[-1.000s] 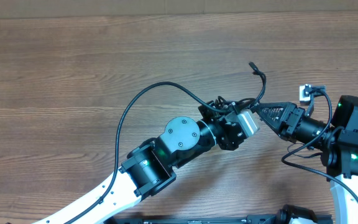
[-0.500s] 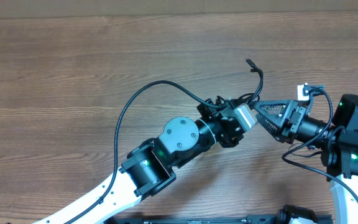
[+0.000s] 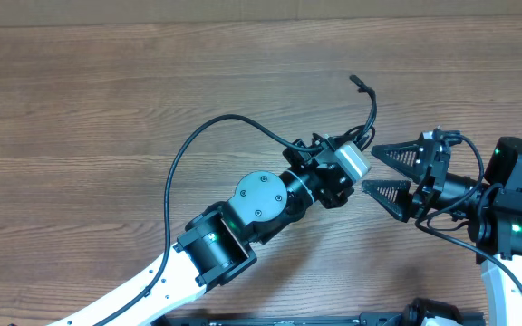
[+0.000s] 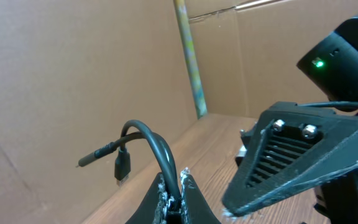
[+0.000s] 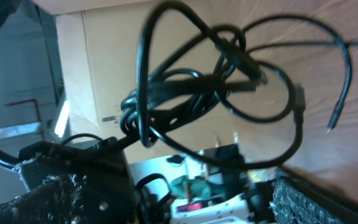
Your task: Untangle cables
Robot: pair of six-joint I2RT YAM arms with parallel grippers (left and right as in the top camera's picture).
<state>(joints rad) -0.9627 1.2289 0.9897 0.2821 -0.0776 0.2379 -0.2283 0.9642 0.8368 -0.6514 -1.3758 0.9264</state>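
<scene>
Wood-grain table (image 3: 107, 109) fills the overhead view, and plain cardboard walls (image 4: 67, 68) close it in behind, with a pale green post (image 4: 189, 59) standing in the corner.

The left gripper (image 4: 174, 190) is pinched tight on the cables (image 3: 371, 113) – its fingertips meet around a black cord right at their tips. From that pinch the cord rises and arcs away over the fingers, ending in two small plug ends (image 4: 122, 167) that hang in the air beyond and to one side of the jaws. From overhead, one thin strand runs out past the left gripper's tip, curving to a plug end (image 3: 356, 81) well clear of the fingers.

The right gripper (image 3: 371, 169) faces the left one nose to nose, its jaws spread wide and holding nothing. One finger (image 3: 404, 152) sits on either side of the line toward the left gripper's tip, which lies just in front of the gap. The right wrist camera shows the rest of the cables as a knotted bundle of loops hanging straight ahead of those open fingers – blurred in the middle, so the single strands cannot all be told apart there. A loose end trails off to the side of the bundle.
</scene>
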